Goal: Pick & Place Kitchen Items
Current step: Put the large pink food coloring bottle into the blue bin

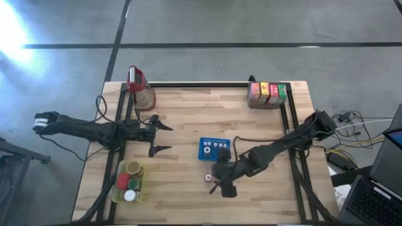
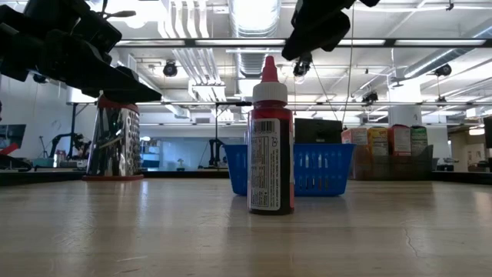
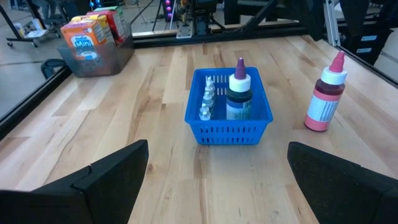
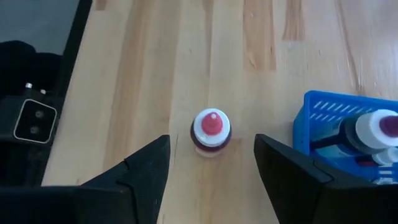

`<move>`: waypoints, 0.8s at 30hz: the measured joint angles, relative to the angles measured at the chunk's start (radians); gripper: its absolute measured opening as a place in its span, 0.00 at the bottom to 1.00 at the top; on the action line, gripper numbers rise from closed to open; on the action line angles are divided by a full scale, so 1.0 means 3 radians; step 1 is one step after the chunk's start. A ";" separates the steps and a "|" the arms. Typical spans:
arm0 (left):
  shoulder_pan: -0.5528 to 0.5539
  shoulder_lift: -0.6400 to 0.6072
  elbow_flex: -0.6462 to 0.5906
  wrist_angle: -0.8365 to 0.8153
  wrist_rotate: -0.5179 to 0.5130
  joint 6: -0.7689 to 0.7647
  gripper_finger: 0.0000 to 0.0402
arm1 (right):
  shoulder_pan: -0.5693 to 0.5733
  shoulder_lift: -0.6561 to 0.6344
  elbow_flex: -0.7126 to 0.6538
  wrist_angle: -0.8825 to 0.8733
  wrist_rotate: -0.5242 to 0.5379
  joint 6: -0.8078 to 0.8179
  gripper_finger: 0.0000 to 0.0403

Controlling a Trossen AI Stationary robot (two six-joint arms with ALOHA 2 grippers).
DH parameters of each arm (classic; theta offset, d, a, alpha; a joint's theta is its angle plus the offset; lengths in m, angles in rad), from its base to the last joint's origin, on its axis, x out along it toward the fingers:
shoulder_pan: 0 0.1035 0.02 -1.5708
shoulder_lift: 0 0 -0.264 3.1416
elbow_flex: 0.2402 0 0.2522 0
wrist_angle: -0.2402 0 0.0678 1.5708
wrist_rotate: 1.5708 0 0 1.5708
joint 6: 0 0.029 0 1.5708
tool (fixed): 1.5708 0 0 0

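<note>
A small red bottle with a white cap and red tip stands upright on the wood table, near the near edge. My right gripper hangs open above it, pointing down, a finger to either side of the cap and well clear of it, as the right wrist view shows. A blue perforated basket holds tiny white-capped bottles and a dark purple-tipped bottle. My left gripper waits open at the table's left, facing the basket.
A yellow-green tray with round tins and lids sits at the near left. A clear bin of coloured cartons stands at the far right corner, and a tall metal grater with a red top at the far left. Bare wood lies between them.
</note>
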 joint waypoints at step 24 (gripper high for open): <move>0.0000 0.0022 0.0000 -0.0014 -0.0001 0.0000 0.97 | -0.0062 0.0354 -0.0018 0.0242 0.0005 0.0026 0.72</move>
